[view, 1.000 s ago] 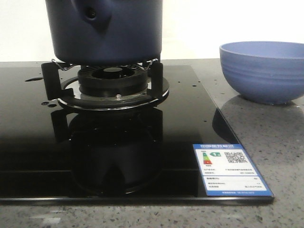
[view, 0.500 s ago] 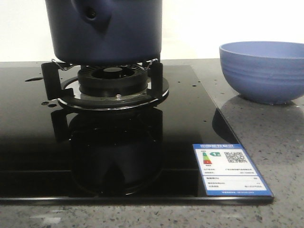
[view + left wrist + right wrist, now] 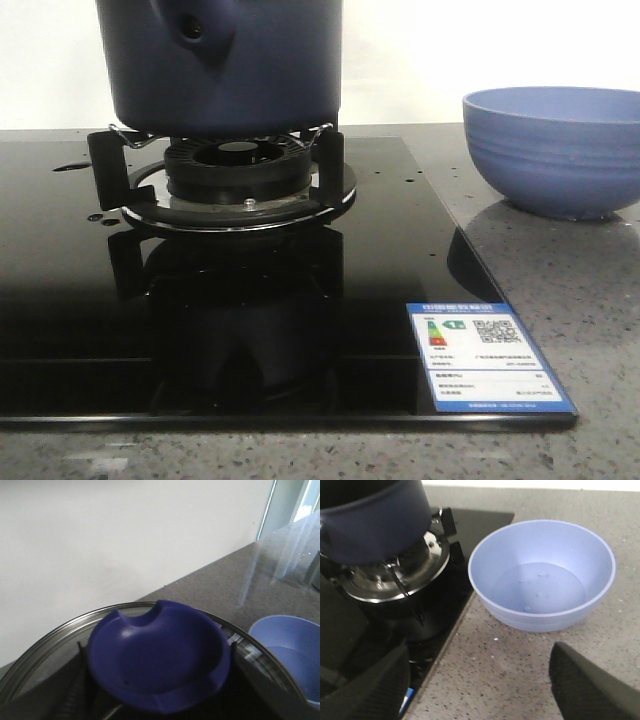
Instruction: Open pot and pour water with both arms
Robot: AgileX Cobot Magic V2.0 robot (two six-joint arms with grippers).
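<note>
Our left fingers [image 3: 155, 715], grip unclear, flank the lid [image 3: 160, 660] on the pot [image 3: 225, 65]; right fingers [image 3: 480, 690] spread empty, bowl [image 3: 542, 572] beyond; nothing poured.

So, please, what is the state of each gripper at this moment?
Left gripper: on the lid knob, but its fingers barely show; grip cannot be told.
Right gripper: open, holding nothing, near the bowl.

Grey speckled table [image 3: 560, 300]. A black glass hob [image 3: 60, 330] is laid flat on it; 1 light-blue bowl [image 3: 555, 150] is set directly on the stone, just beside the hob's right edge.
</note>
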